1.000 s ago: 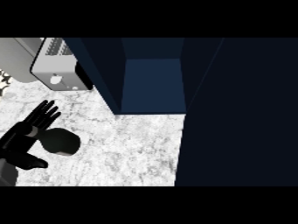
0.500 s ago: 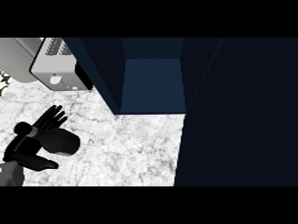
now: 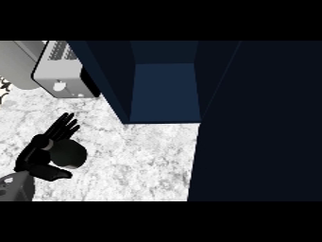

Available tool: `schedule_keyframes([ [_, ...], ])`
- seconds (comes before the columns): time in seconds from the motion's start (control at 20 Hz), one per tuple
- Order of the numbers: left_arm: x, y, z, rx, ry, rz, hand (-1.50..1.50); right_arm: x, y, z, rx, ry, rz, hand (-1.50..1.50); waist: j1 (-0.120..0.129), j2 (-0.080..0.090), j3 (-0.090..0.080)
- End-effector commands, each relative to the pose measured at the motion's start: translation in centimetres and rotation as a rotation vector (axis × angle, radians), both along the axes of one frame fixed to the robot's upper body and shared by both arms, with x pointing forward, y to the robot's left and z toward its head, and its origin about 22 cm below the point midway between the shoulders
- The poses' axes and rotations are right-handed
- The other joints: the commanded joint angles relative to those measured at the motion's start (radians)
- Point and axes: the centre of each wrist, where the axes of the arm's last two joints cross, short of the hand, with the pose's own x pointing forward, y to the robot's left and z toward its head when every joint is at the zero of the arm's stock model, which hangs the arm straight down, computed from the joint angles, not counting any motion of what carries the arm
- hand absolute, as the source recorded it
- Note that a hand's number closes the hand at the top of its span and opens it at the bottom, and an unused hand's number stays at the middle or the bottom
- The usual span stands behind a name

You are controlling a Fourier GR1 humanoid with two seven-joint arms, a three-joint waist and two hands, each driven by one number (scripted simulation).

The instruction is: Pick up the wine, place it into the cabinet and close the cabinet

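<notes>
One view only is supplied, taken from head height and directed steeply downward onto the counter (image 3: 142, 156). The marble top is seen almost flat-on across the lower left and centre. The upper middle is taken up by the open cabinet (image 3: 165, 90), into which the view looks from above and in front. The right side is filled by a dark panel (image 3: 268, 123) standing close to the camera. A toaster (image 3: 62, 71) is cut by the top edge at upper left. The left hand (image 3: 48, 153) enters from the lower left corner. No second view is provided, so no overlap can be reported.
</notes>
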Motion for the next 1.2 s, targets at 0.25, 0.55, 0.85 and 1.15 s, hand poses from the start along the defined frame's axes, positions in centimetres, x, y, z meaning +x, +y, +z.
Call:
schedule_keyframes([
  [0.25, 0.7, -2.9, -0.7, -0.177, -0.099, -0.194, 1.5, -1.9, -0.6, 0.6, 0.015, -0.02, 0.021, -1.5, -0.004, -0.002, 0.0],
  [0.55, 0.4, -2.2, 1.0, -0.042, -0.218, -0.257, 1.5, -1.8, -0.6, -0.1, 0.053, -0.018, 0.015, -1.5, -0.002, -0.002, 0.0],
  [0.85, -2.2, -1.6, -0.7, 0.052, -0.262, 0.16, 1.5, -1.6, -0.2, -0.7, 0.023, -0.012, 0.006, -1.5, 0.018, -0.005, 0.002],
  [1.15, -3.2, -3.8, 0.0, 0.141, -0.378, 0.419, 1.5, -2.7, -1.2, 0.0, 0.019, -0.006, 0.017, -1.5, 0.025, -0.01, 0.004],
])
